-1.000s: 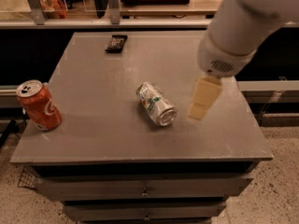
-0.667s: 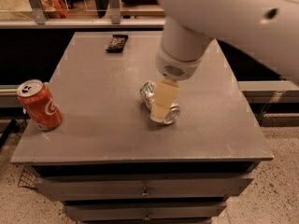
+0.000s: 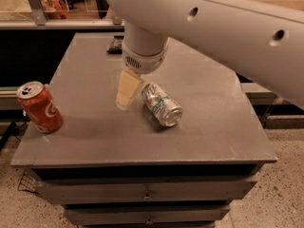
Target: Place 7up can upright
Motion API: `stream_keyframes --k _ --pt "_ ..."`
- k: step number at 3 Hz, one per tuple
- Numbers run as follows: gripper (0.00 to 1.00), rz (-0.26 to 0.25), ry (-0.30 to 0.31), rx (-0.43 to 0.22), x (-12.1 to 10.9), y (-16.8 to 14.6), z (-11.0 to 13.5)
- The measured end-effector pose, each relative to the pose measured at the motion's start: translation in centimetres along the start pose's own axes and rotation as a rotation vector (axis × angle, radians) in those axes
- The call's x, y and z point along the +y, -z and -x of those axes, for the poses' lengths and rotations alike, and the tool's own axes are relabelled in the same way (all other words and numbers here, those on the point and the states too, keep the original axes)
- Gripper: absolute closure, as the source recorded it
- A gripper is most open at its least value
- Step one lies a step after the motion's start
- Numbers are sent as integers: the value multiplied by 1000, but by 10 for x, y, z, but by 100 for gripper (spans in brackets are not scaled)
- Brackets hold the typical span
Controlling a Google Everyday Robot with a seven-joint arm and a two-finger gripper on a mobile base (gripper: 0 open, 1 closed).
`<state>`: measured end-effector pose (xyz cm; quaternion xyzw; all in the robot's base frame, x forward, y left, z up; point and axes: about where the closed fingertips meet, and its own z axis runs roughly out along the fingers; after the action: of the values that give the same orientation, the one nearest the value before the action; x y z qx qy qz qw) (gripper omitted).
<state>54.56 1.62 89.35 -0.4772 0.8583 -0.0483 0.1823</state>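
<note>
Starting at the near edge, you are looking over the drawer fronts (image 3: 147,193) onto a grey tabletop (image 3: 95,141). At the near left the orange-red soda can (image 3: 39,107) is standing upright, well apart from the work. Toward the middle, the 7up can (image 3: 161,104) is lying on its side with its shiny end pointing near and right. It is sitting much as it was a second ago, so it is not being lifted or rolled. What is changing is the claw (image 3: 124,98): a second ago it was hanging to the right of the can, then passing over it, and now it is hanging just to the can's left, beside its far end. It is not touching the can. You cannot tell whether the claw is apart or together, but it is not closing around the can. By my judgement you are still lining up a grasp, with the uprighting not yet begun. Farther back a dark flat object (image 3: 115,44) is lying at the far edge, and the arm (image 3: 204,18) is reaching in from the far right.
</note>
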Motion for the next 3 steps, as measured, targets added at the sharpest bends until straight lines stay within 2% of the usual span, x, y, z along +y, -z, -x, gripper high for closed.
stream_keyframes --k 1,2,3 --pt "0 7 -303 -18 -22 -9 -7" --pt "0 24 -530 -27 -32 -17 -24" --pt "0 45 -675 10 -21 -41 -37"
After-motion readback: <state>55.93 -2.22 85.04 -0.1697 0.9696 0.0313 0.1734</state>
